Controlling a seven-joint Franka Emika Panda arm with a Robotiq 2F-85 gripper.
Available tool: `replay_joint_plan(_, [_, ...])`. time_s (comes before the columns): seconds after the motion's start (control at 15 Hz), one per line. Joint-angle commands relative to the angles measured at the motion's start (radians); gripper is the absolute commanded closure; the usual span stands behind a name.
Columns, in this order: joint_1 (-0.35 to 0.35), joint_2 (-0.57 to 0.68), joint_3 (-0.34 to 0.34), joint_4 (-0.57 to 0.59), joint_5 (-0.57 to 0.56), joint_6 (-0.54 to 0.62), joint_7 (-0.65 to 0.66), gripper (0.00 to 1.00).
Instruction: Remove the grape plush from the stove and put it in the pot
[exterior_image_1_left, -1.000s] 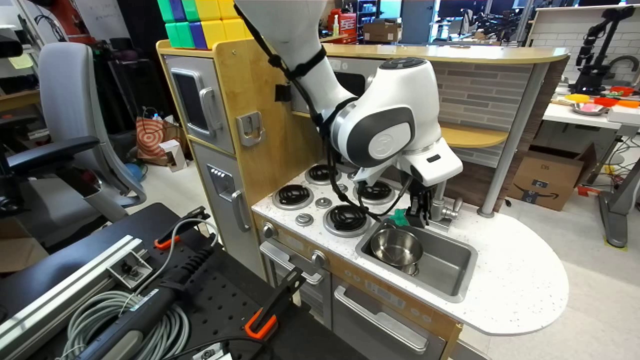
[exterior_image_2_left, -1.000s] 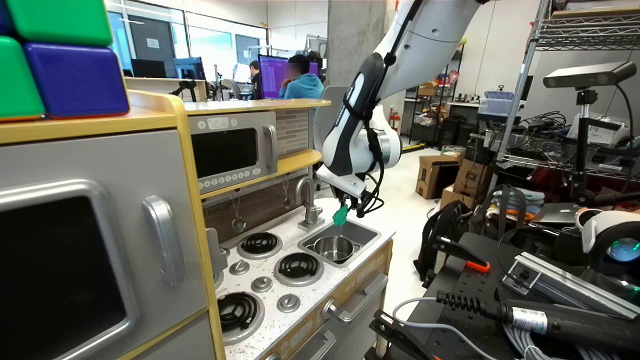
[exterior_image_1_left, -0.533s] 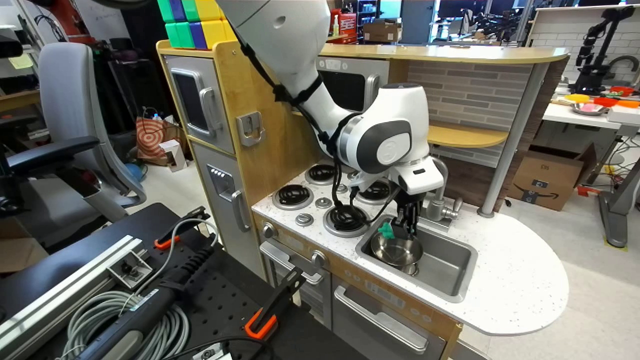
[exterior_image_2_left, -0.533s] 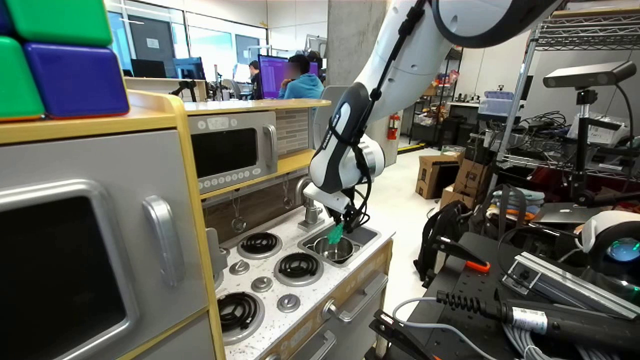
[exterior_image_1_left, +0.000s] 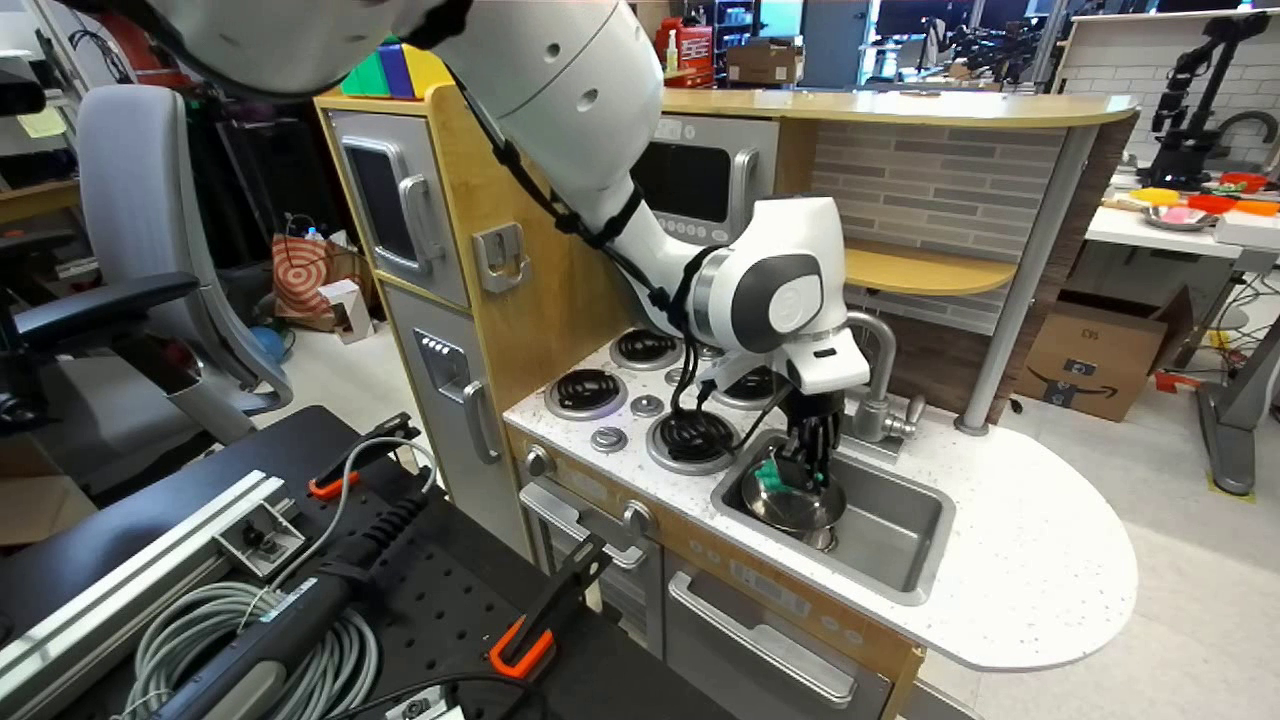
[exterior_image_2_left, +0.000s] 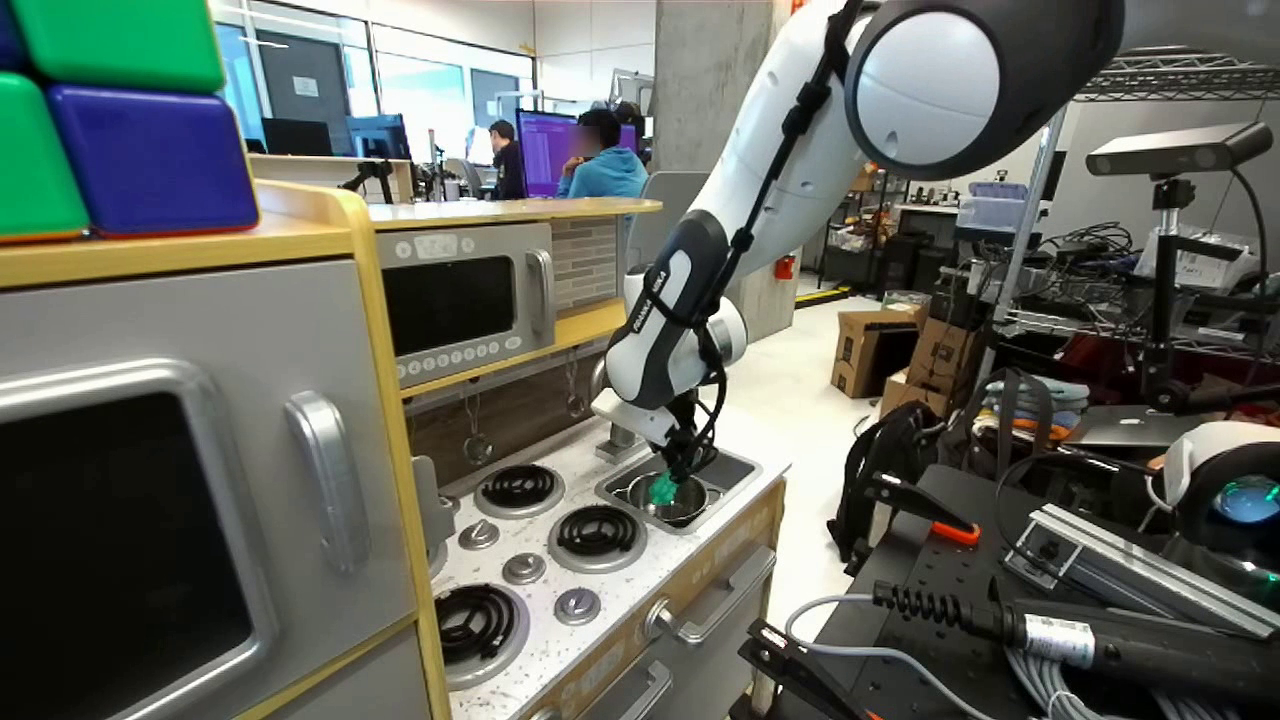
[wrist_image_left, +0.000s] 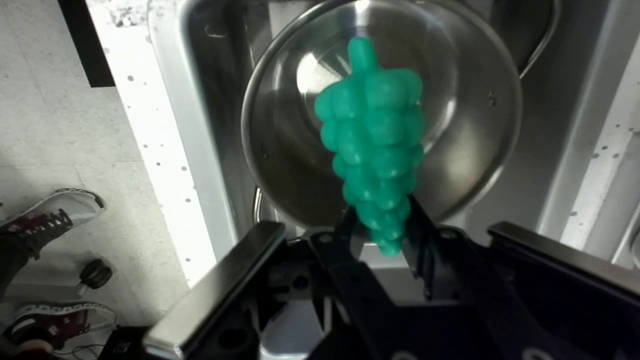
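My hand (wrist_image_left: 380, 220) has its two fingers pressed on the grape plush (wrist_image_left: 370, 130), pinching it by the narrow tip; the stubby stem points away from me, and the lumpy green body lies across my sight of the steel pot (wrist_image_left: 475, 130); in both exterior views I hold it at the pot's mouth, though whether it touches the pot's wall or floor I cannot tell; the pot stands in the sink (exterior_image_1_left: 885, 530), at the end nearer the stove (exterior_image_2_left: 598, 535), with a looped handle sticking out on either side of its rim; the sink is let into the white speckled desk (exterior_image_1_left: 1040, 560), between the stove and the desk's rounded edge; the faucet (exterior_image_1_left: 876, 415) rises behind the sink, toward the desk's back edge; the stove's black burners fill the opposite end, beside the wooden cabinet (exterior_image_1_left: 545, 300), one of them close to the desk's front corner; two knobs (exterior_image_1_left: 637, 517) jut out below the front edge.
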Motion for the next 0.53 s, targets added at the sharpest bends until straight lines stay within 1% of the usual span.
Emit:
replay_joint_plan(0.0, [-0.01, 0.066, -0.014, 0.121, -0.059, -0.081, 0.079, 0.94])
replay_joint_plan(0.07, [-0.013, 0.073, -0.012, 0.135, -0.069, -0.095, 0.089, 0.94])
replay_joint_plan(0.13, [-0.017, 0.077, -0.006, 0.144, -0.079, -0.102, 0.093, 0.53])
replay_joint_plan(0.2, [-0.02, 0.078, 0.001, 0.151, -0.085, -0.114, 0.093, 0.52])
replay_joint_plan(0.33, [-0.035, 0.038, 0.055, 0.114, -0.084, -0.131, 0.033, 0.38])
replay_joint_plan(0.4, [-0.033, -0.001, 0.086, 0.066, -0.081, -0.12, -0.01, 0.3])
replay_joint_plan(0.47, [-0.015, -0.031, 0.093, 0.021, -0.049, -0.105, -0.061, 0.23])
